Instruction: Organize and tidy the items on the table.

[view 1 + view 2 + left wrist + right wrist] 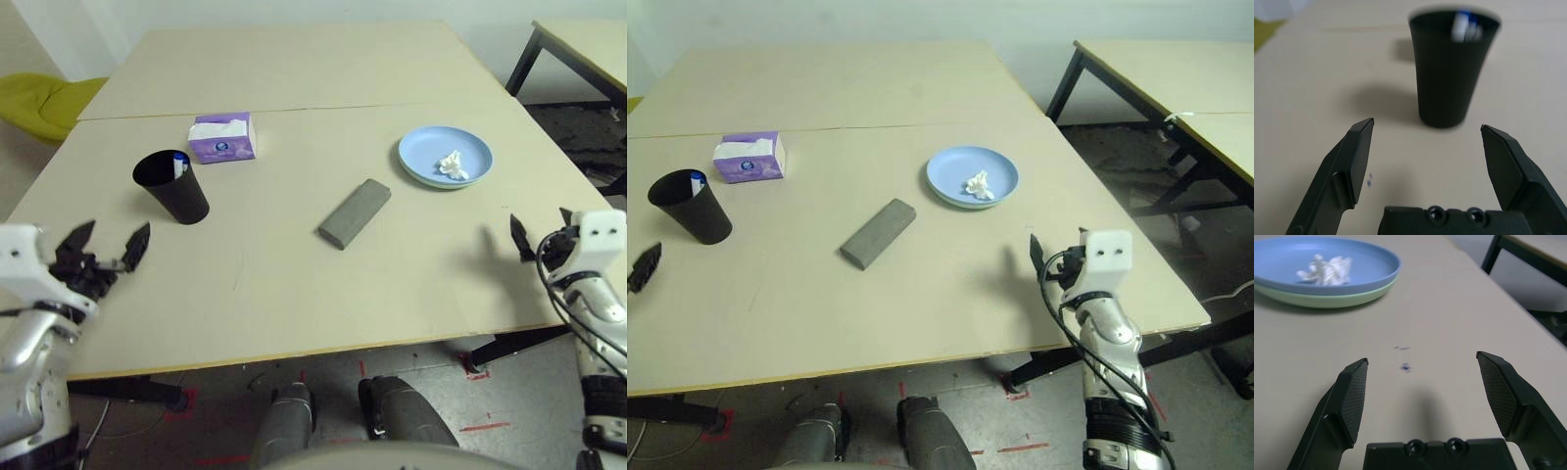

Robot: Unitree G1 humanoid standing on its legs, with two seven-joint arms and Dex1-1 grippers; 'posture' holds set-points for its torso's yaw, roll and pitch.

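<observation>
Beige matte surface (294,294), seam running across it behind the tissue box; near edge and both side edges in view, dark floor with red tape marks below the near edge.

Items, centre outward:
- Grey glasses case (355,212), closed, lying diagonal near the middle of the surface. Bare surface on all sides of it.
- Light blue plate (446,155) stacked on a pale green plate (1327,297), right of the case and well apart from it, fairly near the right edge. Crumpled white tissue (452,164) lies on the blue plate.
- Black cup (172,185), upright, left of the case. A white marker pen with a blue cap (179,167) shows inside at the rim; cannot tell how many pens.
- Purple tissue box (223,137) just behind the cup, close to the seam, not touching the cup.

Pincers:
- Left pincer (106,252), over the left near part of the surface, close to the left edge, pointing toward the cup. Jaws spread wide, nothing between them. Clear gap to the cup.
- Right pincer (537,233), at the right edge of the surface, nearer the robot than the plates and apart from them. Jaws spread wide, empty. Small blue ink marks (1405,366) on the surface ahead of it.

Open room: broad bare strip along the whole near edge between the two pincers; far half beyond the seam bare. Separate black-legged table (1176,69) stands off the right side.
</observation>
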